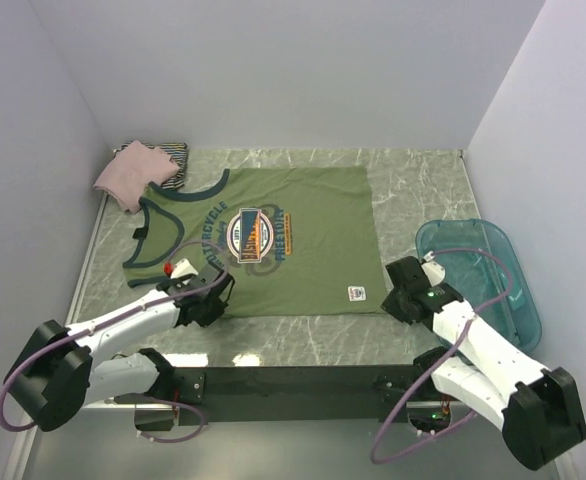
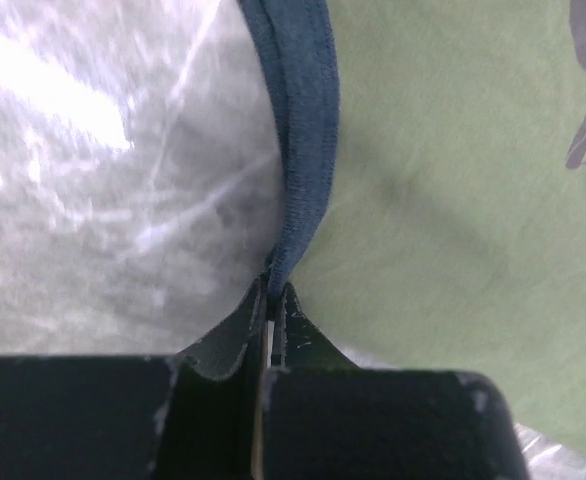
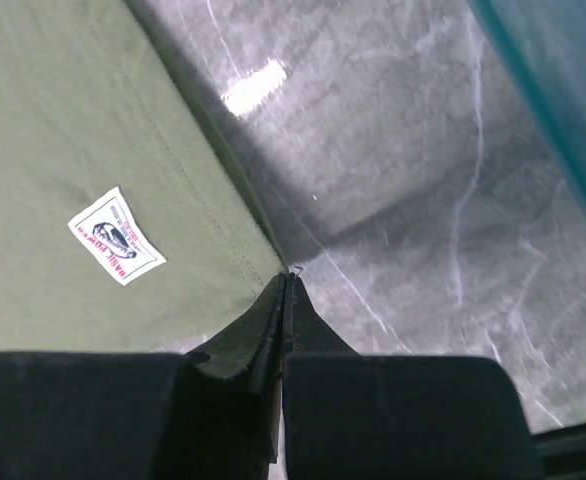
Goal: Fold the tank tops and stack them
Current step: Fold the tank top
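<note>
Both arms reach low over the surface [image 1: 423,180], with the olive-green tank top [image 1: 303,220] spread flat in the middle. The left hand [image 2: 276,292] is clamped on its navy trim [image 2: 303,120] at the near armhole, and the right hand [image 3: 286,282] is pinching the hem corner near the white label [image 3: 116,236].

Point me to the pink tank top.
Top external view: the pink tank top sits bunched in the far-left corner, partly over the striped tank top, just left of the olive-green tank top.
</note>
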Available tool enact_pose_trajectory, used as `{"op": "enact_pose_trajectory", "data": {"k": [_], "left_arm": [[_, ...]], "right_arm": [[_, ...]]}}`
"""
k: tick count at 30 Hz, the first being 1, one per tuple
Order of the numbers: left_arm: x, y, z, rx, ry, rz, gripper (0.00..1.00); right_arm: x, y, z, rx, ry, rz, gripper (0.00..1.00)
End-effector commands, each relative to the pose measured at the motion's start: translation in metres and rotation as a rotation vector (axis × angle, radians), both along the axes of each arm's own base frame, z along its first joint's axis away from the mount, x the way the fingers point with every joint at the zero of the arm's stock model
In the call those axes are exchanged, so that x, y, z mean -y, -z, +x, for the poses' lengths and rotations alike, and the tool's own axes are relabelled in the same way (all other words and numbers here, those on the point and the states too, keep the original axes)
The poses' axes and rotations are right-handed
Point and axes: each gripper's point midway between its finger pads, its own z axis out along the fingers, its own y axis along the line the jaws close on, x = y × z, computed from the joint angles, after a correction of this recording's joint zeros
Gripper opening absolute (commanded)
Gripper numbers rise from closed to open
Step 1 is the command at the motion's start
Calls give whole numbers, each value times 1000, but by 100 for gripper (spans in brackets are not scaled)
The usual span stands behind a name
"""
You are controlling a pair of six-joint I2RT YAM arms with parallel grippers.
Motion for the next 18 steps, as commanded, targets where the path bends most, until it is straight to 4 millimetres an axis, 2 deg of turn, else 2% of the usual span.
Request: {"op": "enact_pose_trajectory", "data": {"k": [1,5,8,11,12,14,16,17,18], "left_arm": [[-3,8,-25,-60,-17,13,1],[-3,5,-37,-76,-22,34,1],[-7,-14,-27,-24,-22,65,1],[1,-48,5,78,6,41,1],[-5,-51,17,83,-24,35,1],[2,-64,40,123,13,2,1],[-1,-64,59,124,-1,4,1],[2,-72,70,137,21,4,1],[1,-67,77,116,16,22,1]], "right_arm": [[5,-5,-14,-18,-15,-22,0],[2,-6,-20,-15,-25,0,0],[1,-15,-11,5,-28,-13,0],[-3,-37,14,57,-37,-39,0],[-5,-38,22,58,-41,-48,0],[-9,-49,38,86,-48,-54,0],[-12,-51,52,96,-46,-54,0],[-13,-55,60,108,-52,-55,0],[-15,-52,68,104,-54,-53,0]]}}
